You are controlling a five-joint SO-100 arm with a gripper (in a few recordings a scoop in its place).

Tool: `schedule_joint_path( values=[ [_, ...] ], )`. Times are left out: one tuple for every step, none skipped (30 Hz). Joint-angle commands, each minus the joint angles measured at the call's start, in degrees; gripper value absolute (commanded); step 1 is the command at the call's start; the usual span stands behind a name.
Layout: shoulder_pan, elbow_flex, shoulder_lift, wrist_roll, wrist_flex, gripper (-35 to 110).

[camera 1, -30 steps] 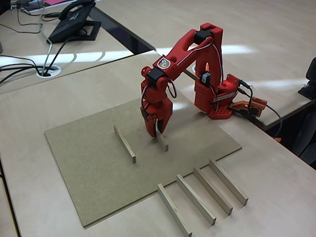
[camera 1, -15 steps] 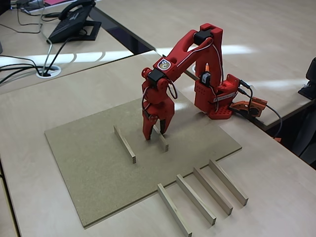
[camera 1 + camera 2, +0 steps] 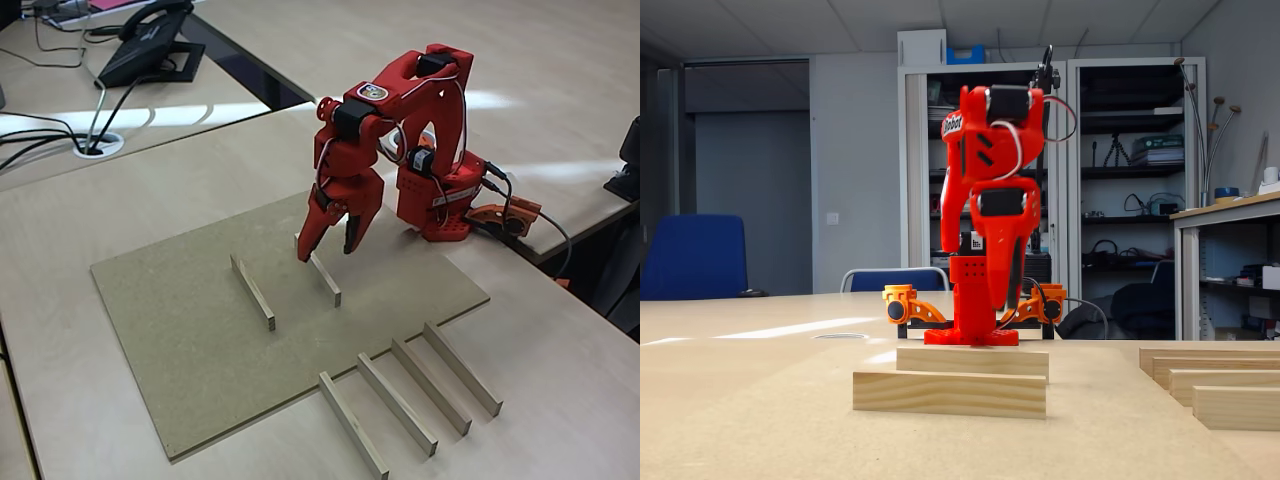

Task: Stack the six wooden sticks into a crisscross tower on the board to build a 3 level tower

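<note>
Two wooden sticks lie parallel and apart on the board [image 3: 190,370]: the left one [image 3: 252,291] and the right one [image 3: 320,272]. In the low fixed view they are the near stick [image 3: 950,393] and the one behind it [image 3: 972,360]. My red gripper [image 3: 326,250] hangs open just above the far end of the right stick, holding nothing. Several more sticks lie side by side on the pale table off the board's front right edge, from the nearest [image 3: 352,425] to the farthest [image 3: 461,368]. They show at the right of the low view [image 3: 1230,385].
The arm's base [image 3: 440,205] stands behind the board's far right corner, with an orange part and cable [image 3: 505,215] beside it. A desk phone [image 3: 150,45] and cables [image 3: 97,145] sit at the back left. The table ends at the right.
The gripper, down at the right stick a second ago, has opened, left the stick on the board, and risen back towards the base.
</note>
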Motion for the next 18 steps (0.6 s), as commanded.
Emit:
schedule_joint_path(
  values=[
    [-8.53,-3.60,2.99,8.96,2.20,33],
    [-11.60,-4.04,2.72,12.22,2.20,33],
    [-14.50,-4.57,2.11,15.73,2.20,33],
    [-17.67,-5.19,1.41,19.51,2.11,33],
    [-20.65,-5.89,0.62,23.29,1.85,33],
    [-23.55,-6.77,-0.35,26.63,1.41,33],
    [-26.28,-7.91,-1.49,30.15,0.97,33],
    [-28.92,-9.23,-2.64,33.40,0.53,33],
    [-31.20,-10.46,-3.69,36.04,0.00,33],
    [-33.22,-11.43,-4.83,38.76,-0.88,33],
    [-35.07,-12.04,-5.54,41.04,-2.02,33],
    [-36.56,-12.30,-6.33,42.89,-3.52,33],
    [-37.97,-12.30,-7.12,44.56,-4.92,33],
    [-39.11,-12.30,-7.91,45.88,-6.33,32],
    [-40.08,-12.13,-8.61,46.58,-7.73,32],
    [-40.96,-11.78,-9.23,47.64,-9.14,32],
    [-41.66,-11.43,-9.84,48.25,-10.55,31],
    [-42.19,-11.16,-10.46,48.43,-11.87,31]
  ],
)
